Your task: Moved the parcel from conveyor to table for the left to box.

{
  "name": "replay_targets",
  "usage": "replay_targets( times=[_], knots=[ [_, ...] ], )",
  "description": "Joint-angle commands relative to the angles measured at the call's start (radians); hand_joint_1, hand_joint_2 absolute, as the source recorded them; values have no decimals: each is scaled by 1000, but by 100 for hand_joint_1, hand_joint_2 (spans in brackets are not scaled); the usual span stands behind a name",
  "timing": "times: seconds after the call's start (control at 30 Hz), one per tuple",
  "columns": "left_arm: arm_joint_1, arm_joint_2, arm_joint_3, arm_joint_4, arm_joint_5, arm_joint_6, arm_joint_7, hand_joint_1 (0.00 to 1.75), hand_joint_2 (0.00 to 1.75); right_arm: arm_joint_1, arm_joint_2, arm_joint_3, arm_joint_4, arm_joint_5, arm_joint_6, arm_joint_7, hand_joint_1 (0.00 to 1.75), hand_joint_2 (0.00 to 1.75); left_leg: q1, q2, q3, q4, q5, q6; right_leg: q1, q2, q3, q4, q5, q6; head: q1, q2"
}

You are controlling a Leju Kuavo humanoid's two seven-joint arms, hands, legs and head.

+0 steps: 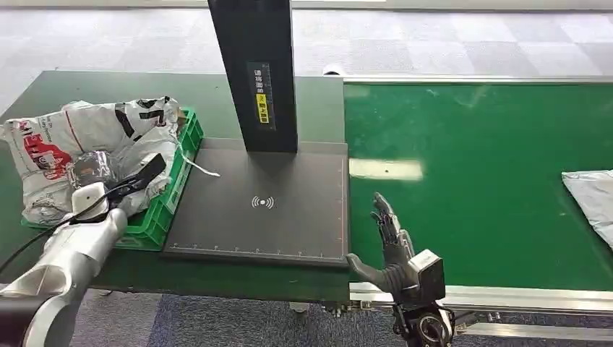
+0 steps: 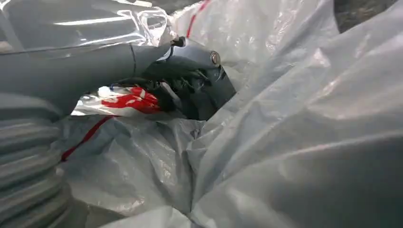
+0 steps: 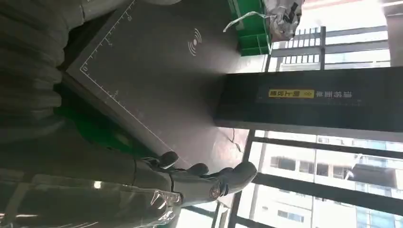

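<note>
Currently the left hand (image 1: 148, 173) is open against a crumpled white plastic parcel (image 1: 79, 144) in the green crate (image 1: 170, 199); right hand (image 1: 390, 242) is hovering released at the conveyor's (image 1: 477, 152) near-left corner. Next, likely the grey parcel (image 1: 593, 199).

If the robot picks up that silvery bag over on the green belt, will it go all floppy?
Probably floppy: the grey parcel lies flat and thin on the conveyor belt, like soft plastic film. Its shiny surface suggests it may be a bit slippery for the right hand. It looks light for its size and unlikely to roll.
</note>
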Motion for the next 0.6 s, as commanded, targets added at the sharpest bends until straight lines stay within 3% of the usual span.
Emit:
replay_targets(
  times=[0.03,0.1,0.2,0.3,0.6],
  knots=[
    [-63,-129,59,36,5,-235,-158,0,175,-14,6,-38,39,16,13,10,0,175,0,-5,-2,0,1,1,0,-5,0,0,0,0,0,0],
    [-60,-131,53,35,1,-250,-157,0,175,-19,6,-38,49,16,15,9,0,175,0,-5,-2,0,2,1,0,-5,1,-1,1,0,0,0],
    [-61,-121,-2,57,-45,-420,-114,0,175,-34,11,-34,79,27,19,-3,0,175,0,-3,-1,0,1,1,0,-3,1,-1,1,0,0,0],
    [-44,-101,-34,73,-78,-492,-80,0,175,-44,28,-32,111,40,13,-15,0,175,0,-2,0,-2,2,1,0,-3,2,-3,2,0,0,0],
    [-34,-83,-54,82,-113,-504,-10,0,175,-26,38,-39,86,54,6,-19,0,175,-1,-1,2,-3,2,1,-1,-1,3,-3,2,0,0,0]
  ],
)
